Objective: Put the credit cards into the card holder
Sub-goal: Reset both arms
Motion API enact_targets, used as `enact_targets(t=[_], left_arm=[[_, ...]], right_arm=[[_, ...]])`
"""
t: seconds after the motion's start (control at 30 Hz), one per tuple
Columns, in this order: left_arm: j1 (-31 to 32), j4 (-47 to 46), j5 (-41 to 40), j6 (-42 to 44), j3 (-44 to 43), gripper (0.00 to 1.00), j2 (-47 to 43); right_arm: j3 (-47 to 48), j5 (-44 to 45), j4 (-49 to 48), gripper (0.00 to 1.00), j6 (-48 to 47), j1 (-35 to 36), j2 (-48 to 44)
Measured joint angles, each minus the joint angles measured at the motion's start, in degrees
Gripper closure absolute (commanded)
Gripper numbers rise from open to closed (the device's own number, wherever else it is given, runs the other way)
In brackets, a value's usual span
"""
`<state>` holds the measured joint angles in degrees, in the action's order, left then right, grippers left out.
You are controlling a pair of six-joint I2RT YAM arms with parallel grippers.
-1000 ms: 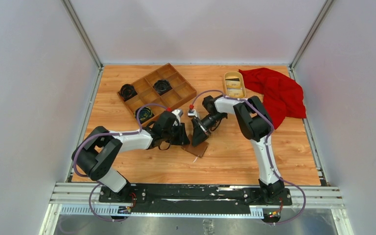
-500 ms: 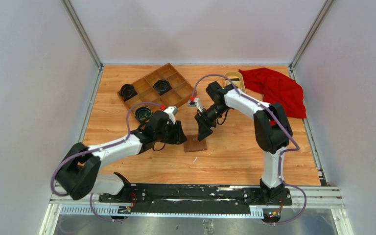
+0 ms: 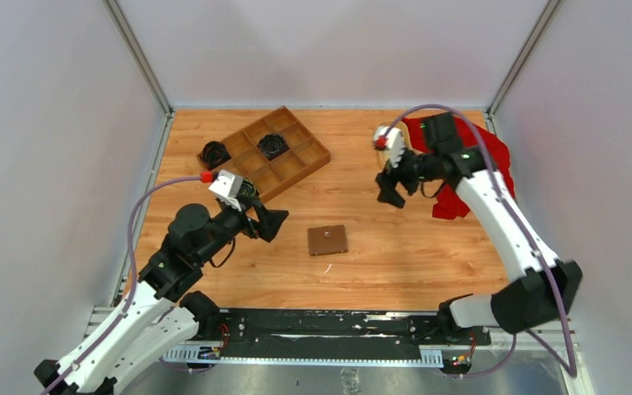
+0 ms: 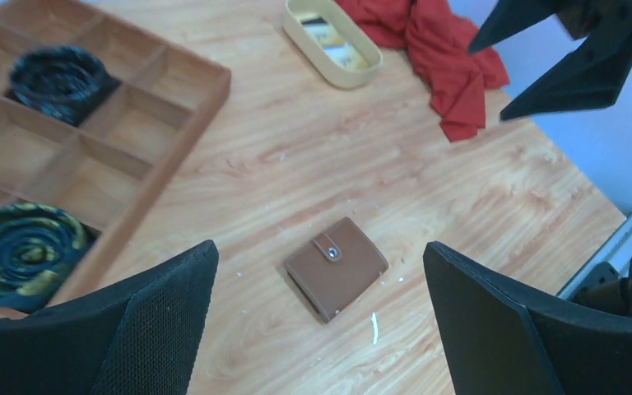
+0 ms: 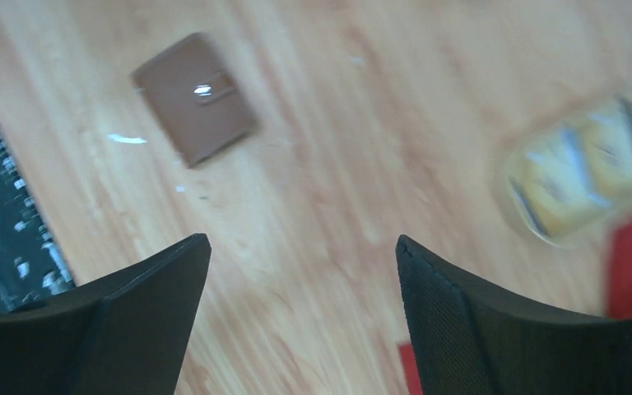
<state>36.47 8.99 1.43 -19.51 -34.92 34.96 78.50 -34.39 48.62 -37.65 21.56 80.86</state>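
The card holder [image 3: 327, 239] lies flat on the table, folded shut with its snap strap on top; it also shows as the brown card holder [image 4: 336, 267] and, blurred, the card holder [image 5: 197, 95]. The credit cards lie in the oval yellow dish at the back. My left gripper [image 3: 272, 224] hovers to the left of the card holder, apart from it. In its wrist view the left gripper [image 4: 318, 245] is wide open and holds nothing. My right gripper [image 3: 391, 196] hangs high at the back right, far from the card holder. That right gripper [image 5: 300, 239] is open too, with bare wood between its fingers.
A wooden compartment tray [image 3: 296, 159] with rolled dark items stands at the back left. An oval yellow dish [image 4: 332, 49] holding the credit cards sits at the back, next to a red cloth [image 3: 481, 160]. A small white fleck [image 4: 374, 327] lies near the card holder.
Both grippers let go of the card holder and opened. It now lies flat and shut. The left arm drew back left; the right arm swung up and back to the right.
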Motion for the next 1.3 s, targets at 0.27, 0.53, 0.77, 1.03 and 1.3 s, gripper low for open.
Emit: enact_targets(t=[0.27, 0.53, 0.77, 1.03, 1.3], left_arm=[[-2.6, 9.2, 1.0, 1.9, -11.0, 0.00, -1.8], [-5.7, 9.4, 9.9, -4.2, -13.2, 0.00, 1.4], [-6.0, 12.4, 13.2, -6.0, -18.8, 0.00, 1.2], [-6.0, 17.5, 13.1, -5.6, -23.2, 0.00, -0.9], [-6.0, 20.8, 13.2, -5.6, -23.5, 0.00, -2.2]], right_arm=[[-0.1, 6.4, -7.0, 0.03, 11.8, -15.1, -15.1], [2.8, 7.5, -9.1, 0.00, 19.8, -15.3, -24.1], [4.8, 7.4, -8.1, 0.00, 24.0, -15.3, -24.2], [8.8, 3.9, -5.9, 0.00, 26.3, -15.8, -23.6], [9.3, -0.3, -4.1, 0.00, 27.4, -18.0, -23.7]])
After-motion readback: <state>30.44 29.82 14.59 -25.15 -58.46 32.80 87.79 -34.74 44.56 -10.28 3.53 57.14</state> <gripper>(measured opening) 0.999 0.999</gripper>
